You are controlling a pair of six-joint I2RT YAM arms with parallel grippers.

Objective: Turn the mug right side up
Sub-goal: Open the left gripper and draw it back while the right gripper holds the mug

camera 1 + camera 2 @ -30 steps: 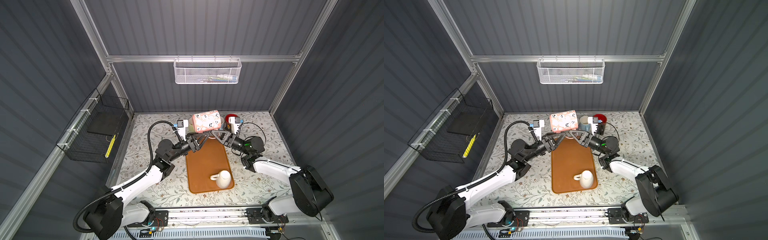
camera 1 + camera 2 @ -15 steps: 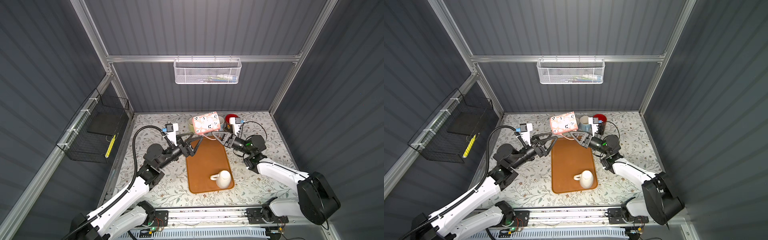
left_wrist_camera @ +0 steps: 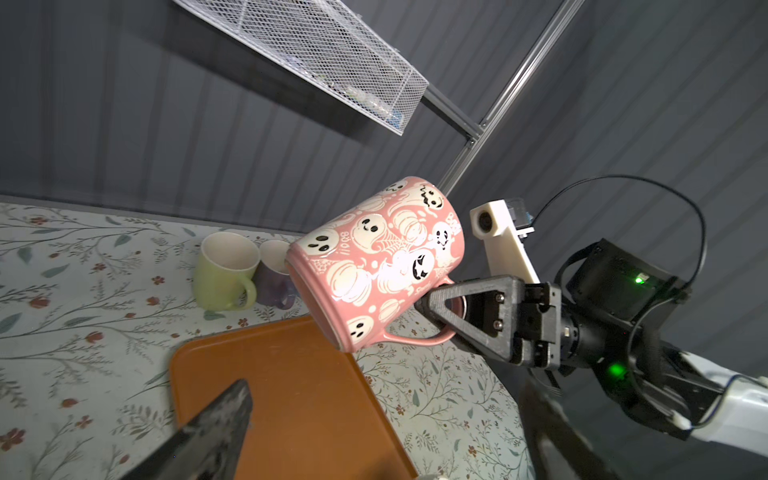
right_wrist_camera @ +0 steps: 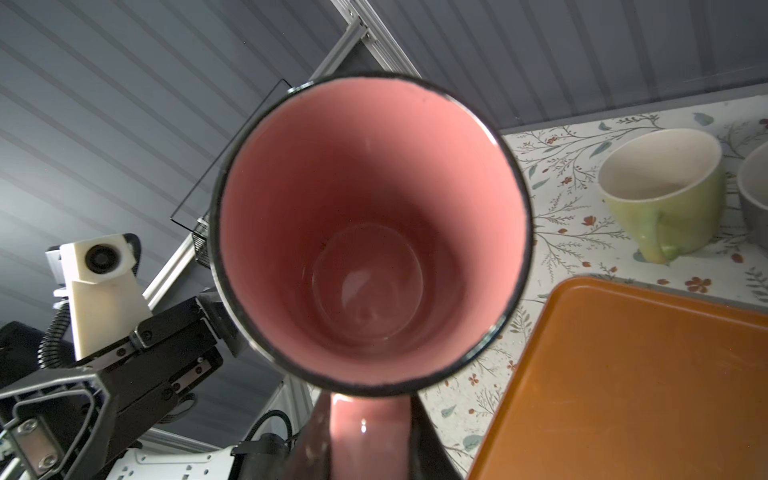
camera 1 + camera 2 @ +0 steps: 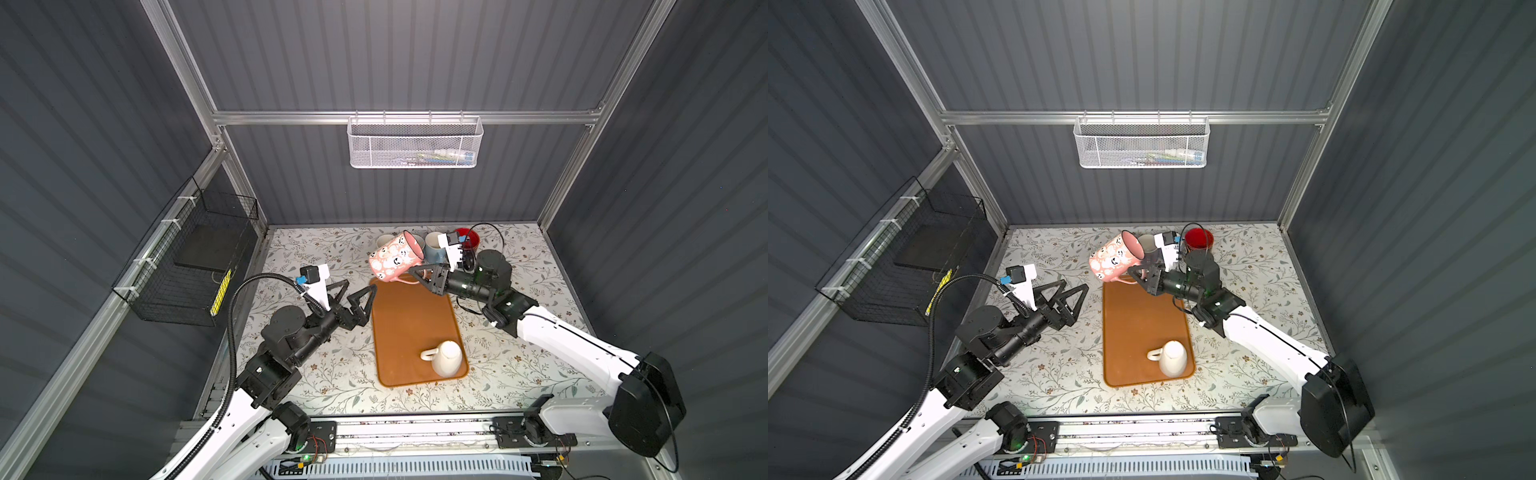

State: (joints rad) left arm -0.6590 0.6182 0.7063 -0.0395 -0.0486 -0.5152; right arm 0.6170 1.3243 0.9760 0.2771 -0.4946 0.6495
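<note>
**Top views.** Pink ghost mug [image 5: 394,258] [image 5: 1114,258]: off the tabletop [image 5: 316,249], hanging over the far end of the orange tray [image 5: 411,324].
- Long axis tilted, dark-rimmed mouth higher and turned toward the right arm, base lower and toward the left arm.
- Right fingers [image 5: 428,278] [image 5: 1144,279]: narrow, clamped on the handle under the body.
- Left fingers [image 5: 365,296] [image 5: 1082,293]: spread wide and empty, beside the tray's left edge, apart from the mug.
- Cream mug [image 5: 446,357]: on the tray's near end, not in hand.

**Left wrist view.** Pink ghost mug [image 3: 378,262]: printed side faces this camera.
- Right fingers [image 3: 494,309] reach in from the handle side and grip the loop.
- One left finger [image 3: 216,428] shows over the orange tray [image 3: 291,395], clear of the mug.
- Green mug [image 3: 224,270] and lilac mug [image 3: 274,286]: upright on the tabletop behind.

**Right wrist view.** Camera looks straight down the open mouth of the pink ghost mug [image 4: 370,232], so the axis runs in line with the right fingers [image 4: 309,453], with the handle between them.

**Judgement.** The right arm alone has the mug. What remains is a downward tilt of that gripper to bring the base flat, then a set-down.
</note>
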